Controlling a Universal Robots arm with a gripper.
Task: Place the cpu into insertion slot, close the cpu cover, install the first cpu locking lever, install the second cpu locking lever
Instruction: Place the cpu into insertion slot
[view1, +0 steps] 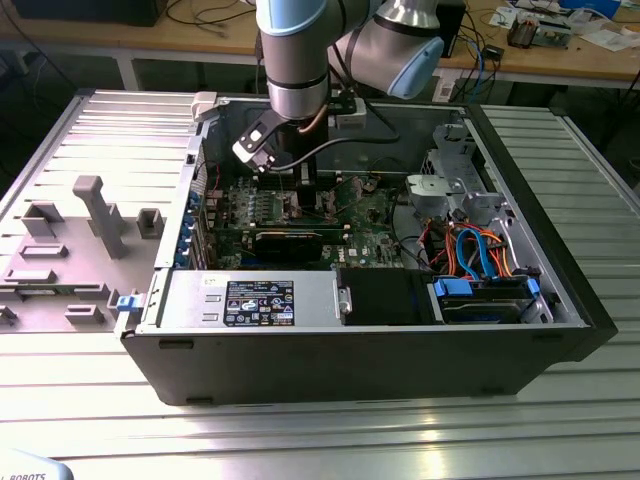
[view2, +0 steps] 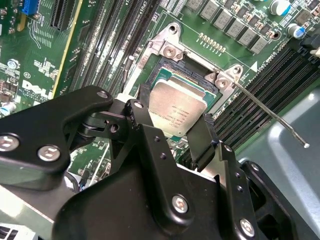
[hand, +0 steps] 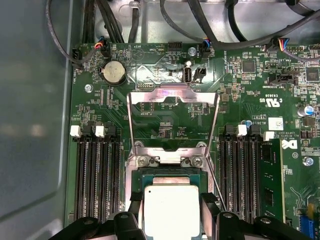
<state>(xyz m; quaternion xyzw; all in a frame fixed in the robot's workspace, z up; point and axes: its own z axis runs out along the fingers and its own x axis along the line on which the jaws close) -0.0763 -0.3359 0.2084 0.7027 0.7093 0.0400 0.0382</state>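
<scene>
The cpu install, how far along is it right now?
Done: nothing is closed or locked yet. In hand: the gripper is shut on the cpu, holding it at the insertion slot; I cannot tell if it is fully seated. Left: the cpu cover stands open, flipped away from the slot, and a locking lever juts out unlatched, so the cover and both levers remain.

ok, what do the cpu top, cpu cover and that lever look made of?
cpu: dull silver-grey metal top, matte, soft sheen.
cpu cover: thin bright sheet metal, likely steel; glare streak on it.
lever: thin bare metal wire rod, shiny; alloy unclear.
</scene>
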